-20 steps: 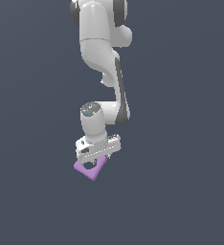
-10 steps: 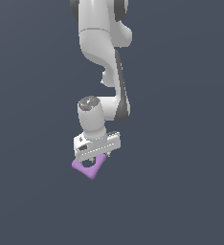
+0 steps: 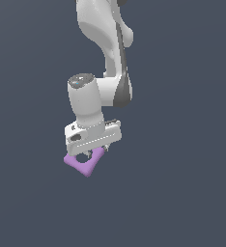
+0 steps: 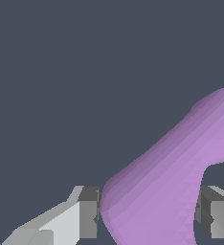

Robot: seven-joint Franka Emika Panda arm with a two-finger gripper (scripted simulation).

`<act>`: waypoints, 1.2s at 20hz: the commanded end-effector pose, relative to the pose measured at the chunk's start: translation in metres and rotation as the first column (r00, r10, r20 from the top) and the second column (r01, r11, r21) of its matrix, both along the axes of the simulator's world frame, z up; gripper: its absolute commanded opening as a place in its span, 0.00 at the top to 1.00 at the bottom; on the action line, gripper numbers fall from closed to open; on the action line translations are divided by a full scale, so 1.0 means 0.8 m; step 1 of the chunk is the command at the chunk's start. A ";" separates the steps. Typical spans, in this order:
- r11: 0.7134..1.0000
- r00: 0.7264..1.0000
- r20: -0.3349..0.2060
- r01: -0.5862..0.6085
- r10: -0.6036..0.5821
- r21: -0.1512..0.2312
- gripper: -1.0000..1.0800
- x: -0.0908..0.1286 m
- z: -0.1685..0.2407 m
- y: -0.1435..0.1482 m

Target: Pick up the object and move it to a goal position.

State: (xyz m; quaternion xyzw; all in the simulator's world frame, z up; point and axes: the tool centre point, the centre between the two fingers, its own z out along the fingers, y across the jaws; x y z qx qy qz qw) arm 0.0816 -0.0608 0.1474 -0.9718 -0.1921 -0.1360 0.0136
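A light-purple block [image 3: 84, 163] with a round central hole hangs directly beneath the Franka arm's gripper [image 3: 91, 152], tilted with one corner pointing down. In the wrist view the block [image 4: 171, 191] sits between the two fingers [image 4: 87, 213], which pinch one side of its frame. That grip on a single edge probably explains the slant. No goal marker is visible against the plain dark background.

light: even, soft, seemed overhead; arm [image 3: 103, 58] tops brighter, undersides grey | bg: flat dark slate, uniform, no cast shadows seen | glare: none, faint sheen on wrist cap | focus: sharp both views, no blur or edge distortion | wrist: purple block [image 4: 171, 177] showed banded shading; fingers [image 4: 87, 213] faceted, low-poly.
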 end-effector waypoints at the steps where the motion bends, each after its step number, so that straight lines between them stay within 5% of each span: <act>1: 1.000 1.000 0.001 0.000 0.000 0.000 1.00 0.003 0.038 -0.003; 24: 1.000 1.000 0.000 0.000 0.000 0.001 1.00 0.036 0.324 -0.028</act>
